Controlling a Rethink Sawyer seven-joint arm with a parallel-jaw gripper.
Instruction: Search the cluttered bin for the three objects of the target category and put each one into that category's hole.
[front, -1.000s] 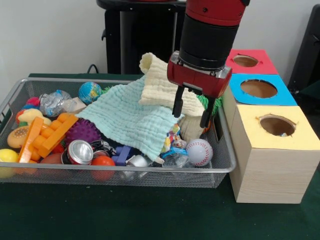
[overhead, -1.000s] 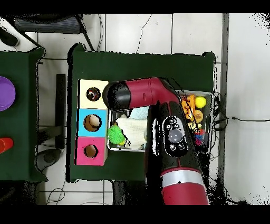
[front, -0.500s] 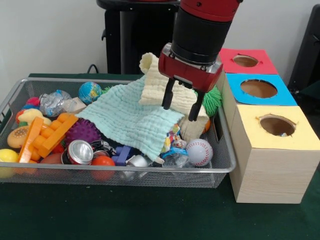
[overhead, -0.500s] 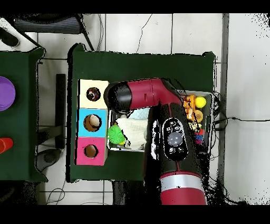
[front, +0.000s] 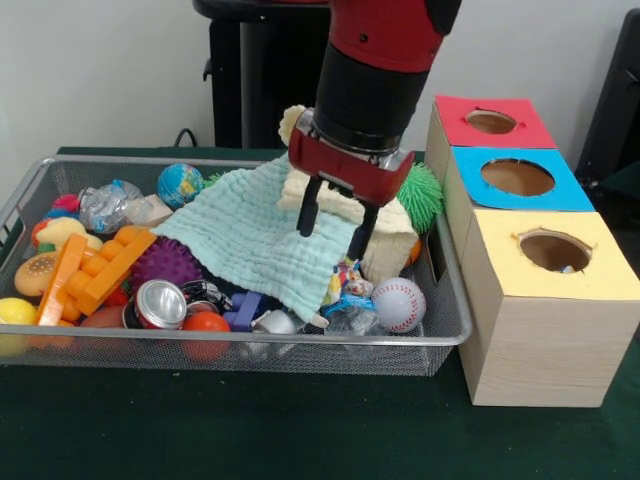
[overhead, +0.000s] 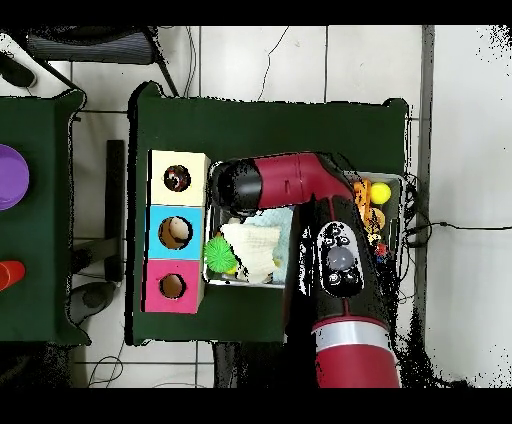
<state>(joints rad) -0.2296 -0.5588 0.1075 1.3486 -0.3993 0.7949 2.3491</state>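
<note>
End effector (front: 335, 219): released, fingers spread, empty.
Cream cloth (front: 385, 222): directly beneath, clear of fingertips.
Mint cloth (front: 255, 235): just left.
Baseball (front: 398, 304): below right, in wire bin (front: 445, 330).

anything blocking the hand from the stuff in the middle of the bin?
Yes. The mint cloth and cream cloth lie draped over the bin's middle, directly under the open hand, covering whatever sits beneath.
</note>
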